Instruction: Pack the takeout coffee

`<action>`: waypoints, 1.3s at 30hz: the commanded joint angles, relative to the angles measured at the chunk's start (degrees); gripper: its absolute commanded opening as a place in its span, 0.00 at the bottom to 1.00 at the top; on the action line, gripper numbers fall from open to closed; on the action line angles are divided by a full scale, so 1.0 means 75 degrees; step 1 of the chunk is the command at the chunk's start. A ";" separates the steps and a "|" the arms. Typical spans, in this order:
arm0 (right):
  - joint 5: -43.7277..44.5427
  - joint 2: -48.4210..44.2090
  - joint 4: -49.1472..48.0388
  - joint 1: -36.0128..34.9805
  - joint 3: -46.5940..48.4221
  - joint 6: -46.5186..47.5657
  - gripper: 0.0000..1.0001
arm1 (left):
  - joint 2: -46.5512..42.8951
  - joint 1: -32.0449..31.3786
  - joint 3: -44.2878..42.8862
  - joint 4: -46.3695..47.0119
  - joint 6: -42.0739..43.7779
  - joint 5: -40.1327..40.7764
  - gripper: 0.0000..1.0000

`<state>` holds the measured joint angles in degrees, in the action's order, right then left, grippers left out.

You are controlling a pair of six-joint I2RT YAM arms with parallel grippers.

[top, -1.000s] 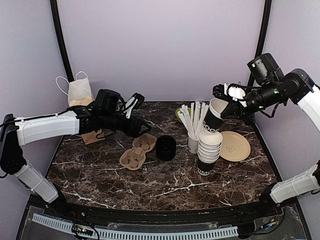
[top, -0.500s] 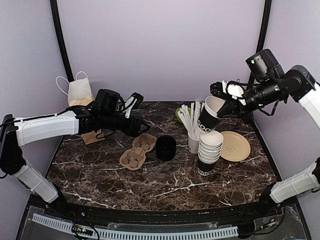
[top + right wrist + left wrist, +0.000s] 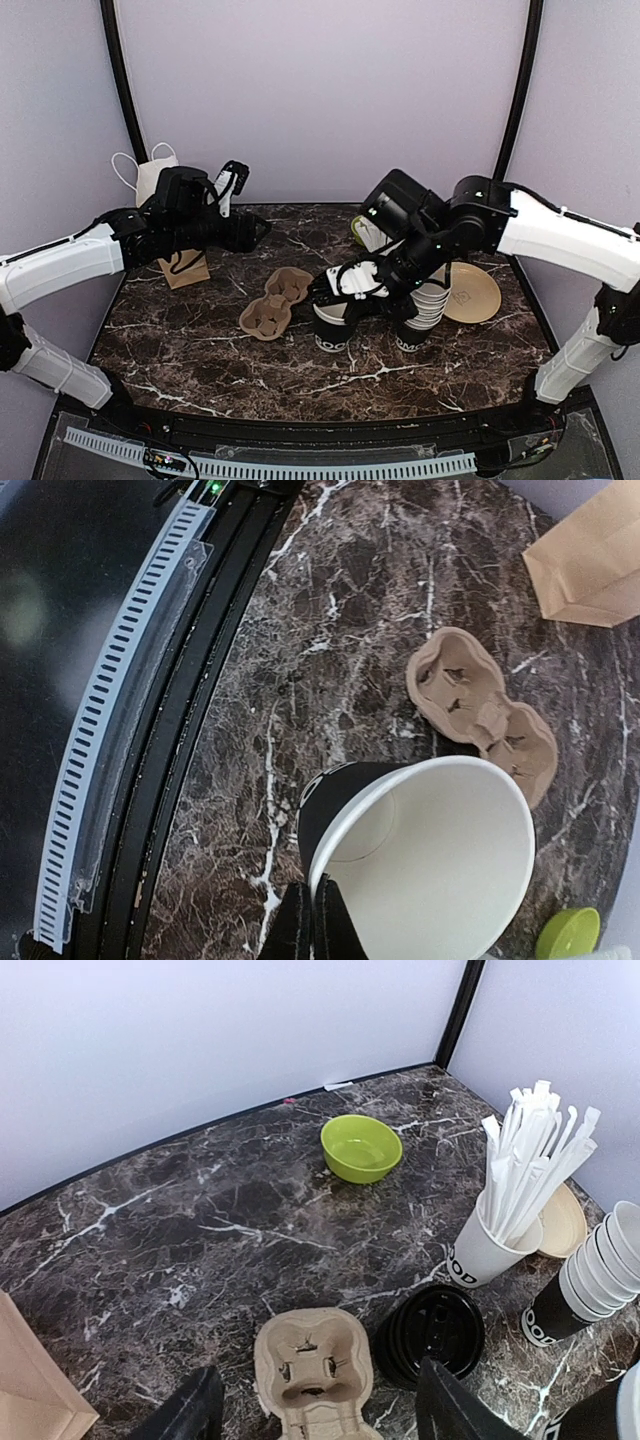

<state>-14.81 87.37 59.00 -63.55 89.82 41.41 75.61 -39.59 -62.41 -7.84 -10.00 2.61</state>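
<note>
A brown paper bag [image 3: 186, 268] stands near the left back corner of the marbled counter [image 3: 200, 350], and a pulp carrier [image 3: 274, 304] lies left of the middle. A tan plate [image 3: 478, 293] lies by the right edge, with a nested stack of cups [image 3: 592, 1285] just beside it. A white cup [image 3: 488, 1252] packed with wrapped straws [image 3: 535, 1150] stands further back. The black paper cup [image 3: 430, 850], lidless and white inside, is low near the counter's middle, just in front of the stack of black lids [image 3: 430, 1332]. The right gripper [image 3: 318, 920] is clenched on its rim; whether the cup's base touches the counter I cannot tell. A green bowl [image 3: 360, 1147] rests by the back edge. The left gripper [image 3: 315, 1375] hangs spread above the carrier, grasping nothing. A second ago the right arm held this cup high over the right back corner. It has since swung down to the middle, while the left arm has lifted and drawn back leftward.
</note>
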 commanded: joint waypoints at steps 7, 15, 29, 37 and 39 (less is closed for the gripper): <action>0.0700 0.0858 -0.2507 -0.0609 -0.1346 -0.0608 0.00 | -0.1180 0.0140 0.0980 0.0421 0.0065 0.0842 0.69; 0.0961 0.1468 -0.3228 -0.0621 -0.1329 -0.0935 0.00 | -0.1181 0.0207 0.1461 0.0790 0.0122 0.0749 0.69; 0.0985 0.1782 -0.2486 -0.0613 -0.0748 -0.0866 0.36 | -0.0848 0.0329 0.1507 0.1021 0.0296 0.0455 0.70; 0.0101 0.0660 -0.0739 0.0122 0.0263 -0.0667 0.41 | -0.0708 0.0373 0.1361 0.1021 0.0306 0.0437 0.71; 0.0110 0.0223 -0.0413 0.0440 0.0099 -0.0436 0.41 | -0.0641 0.0386 0.1352 0.1177 0.0292 0.0383 0.71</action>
<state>-11.42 96.33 48.23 -64.25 89.58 35.75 70.08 -37.21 -51.22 -1.34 -8.12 6.42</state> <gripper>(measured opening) 0.411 0.707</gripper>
